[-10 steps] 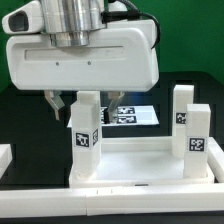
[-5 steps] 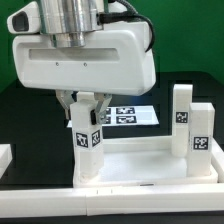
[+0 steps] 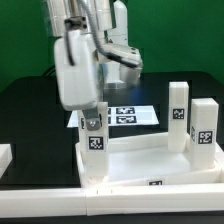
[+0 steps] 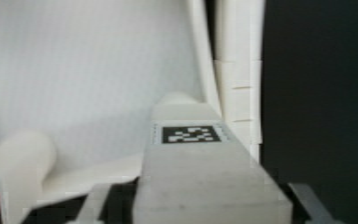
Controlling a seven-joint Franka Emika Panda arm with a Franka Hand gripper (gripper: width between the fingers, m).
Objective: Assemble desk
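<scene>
The desk top (image 3: 150, 165) lies flat on the black table (image 3: 25, 110), rim up, with three tagged legs standing upright in its corners — two at the exterior view's right (image 3: 178, 112) (image 3: 205, 128), one at the left (image 3: 93, 140). The gripper (image 3: 92, 112) sits directly over the left leg (image 4: 197, 165), fingers down either side of its upper end, clamping it. The marker board (image 3: 128, 116) lies behind the desk top.
</scene>
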